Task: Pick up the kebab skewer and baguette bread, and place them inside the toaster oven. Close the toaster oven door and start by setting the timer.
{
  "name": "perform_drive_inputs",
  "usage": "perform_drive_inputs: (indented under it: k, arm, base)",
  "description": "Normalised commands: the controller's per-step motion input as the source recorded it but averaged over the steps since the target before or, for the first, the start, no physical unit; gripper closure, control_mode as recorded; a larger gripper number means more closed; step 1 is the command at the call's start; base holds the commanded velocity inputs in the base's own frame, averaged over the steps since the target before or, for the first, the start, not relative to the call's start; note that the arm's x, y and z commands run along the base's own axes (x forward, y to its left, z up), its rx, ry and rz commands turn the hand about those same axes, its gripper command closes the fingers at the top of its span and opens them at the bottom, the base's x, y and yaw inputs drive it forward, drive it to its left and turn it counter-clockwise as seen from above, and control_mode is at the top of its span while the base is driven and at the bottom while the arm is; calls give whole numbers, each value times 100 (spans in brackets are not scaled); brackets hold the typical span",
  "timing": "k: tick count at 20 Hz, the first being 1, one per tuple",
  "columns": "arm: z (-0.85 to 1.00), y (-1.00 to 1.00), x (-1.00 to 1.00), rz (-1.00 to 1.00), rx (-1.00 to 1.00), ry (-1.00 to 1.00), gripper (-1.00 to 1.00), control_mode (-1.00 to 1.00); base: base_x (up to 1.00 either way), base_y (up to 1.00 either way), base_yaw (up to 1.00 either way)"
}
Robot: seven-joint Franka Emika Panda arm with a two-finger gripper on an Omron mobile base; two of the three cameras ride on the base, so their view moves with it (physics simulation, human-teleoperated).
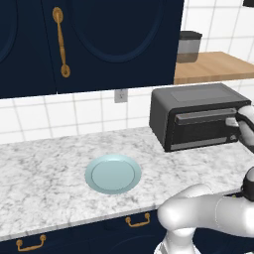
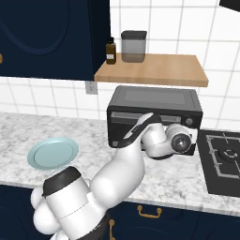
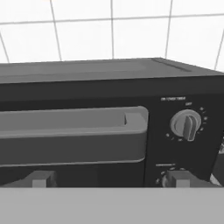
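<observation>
Risk first: hand (image 3: 109,179) is released, fingers (image 3: 41,179) wide apart with nothing between them, right up against the front of the oven (image 3: 109,83). Oven sits far right on the desk (image 1: 44,168), back against the tiled wall, under the wooden shelf (image 2: 152,70). Door (image 3: 70,148) looks shut and its handle (image 3: 72,124) is level. Glass is too dark to tell if the skewer and bread are inside. Plate (image 1: 89,173) lies bare, well left of the oven.

Judged step: setting the timer.

What could go wrong:
- Hand is centred nearer the right end of the handle than either knob. Clenching here could catch the handle and drag the door open.
- There are two knobs: upper knob (image 3: 187,124), and lower knob (image 3: 162,178) half hidden beside the right finger. Labels are too blurred to read, so the wrong dial could get turned.
- Knob is small and round with a thin ridge. An off-centre pinch would slip, or turn it only partway so the timer doesn't start.
- Pushing in too hard could shove the oven back into the wall or skew it on the desk.
- If the food is not inside, starting the timer fails the task anyway.
</observation>
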Motion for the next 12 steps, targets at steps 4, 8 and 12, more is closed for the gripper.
perform_drive_inputs:
  k: [4, 8, 12]
  arm:
    - [41, -27, -13, 0, 0, -12, -100, -100]
    - [6, -31, -1, 0, 0, -5, -100, -100]
    - [0, -30, -2, 0, 0, -10, -100, -100]
  base:
    - [0, 0, 0]
    - [0, 0, 0]
    - [0, 0, 0]
